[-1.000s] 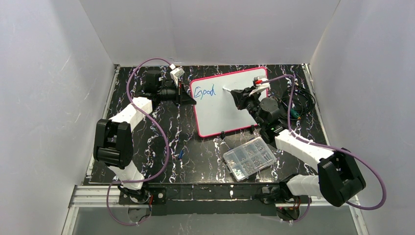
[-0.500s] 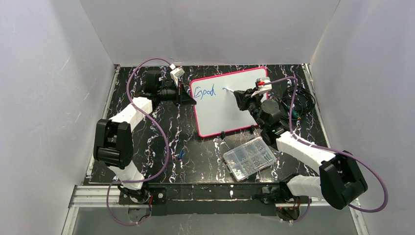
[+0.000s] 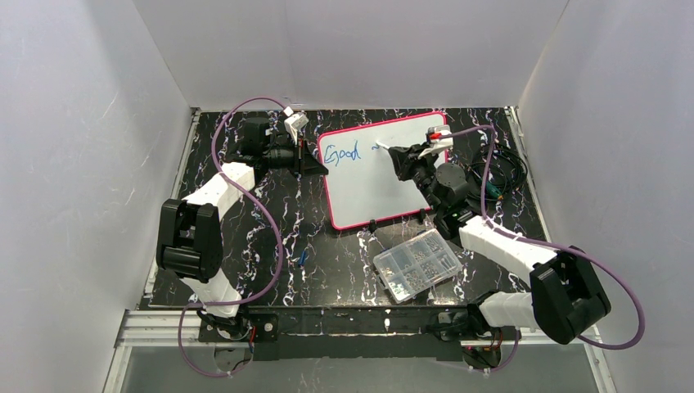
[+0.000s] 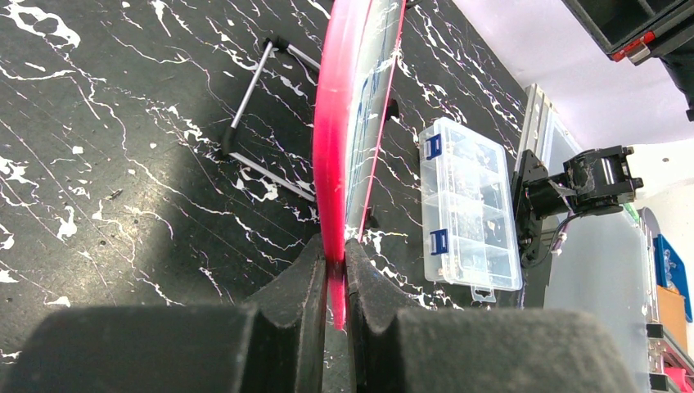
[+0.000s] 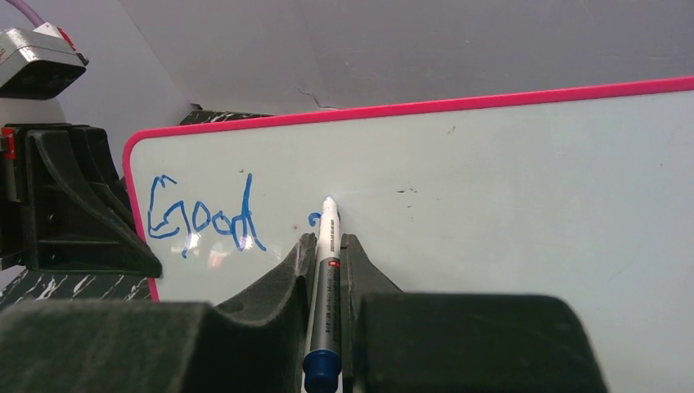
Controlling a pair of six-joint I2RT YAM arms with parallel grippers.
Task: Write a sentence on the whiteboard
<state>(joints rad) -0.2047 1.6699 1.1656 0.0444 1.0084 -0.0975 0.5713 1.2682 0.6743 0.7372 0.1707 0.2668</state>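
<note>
**A:** What is on the left?

**B:** The left gripper. Its jaws are pressed onto the pink left edge of the whiteboard, steadying it. The whiteboard stands propped at the far middle of the table, its face toward the arms.

**A:** And what is written on it?

**B:** "Good" in blue, near the top left corner. Just right of it is a small blue mark. I judge the sentence barely begun.

**A:** Where is the pen?

**B:** The marker is pinched in the right gripper. Its long axis points straight at the whiteboard. The tip is just above that mark, lifted off the surface as far as I can tell.

**A:** So which way next?

**B:** Rightward, I think. Bare white runs right from the tip along the whiteboard's long side, and the right gripper is the nearer one to it. The box lies on the near side, apart from all this.
</note>
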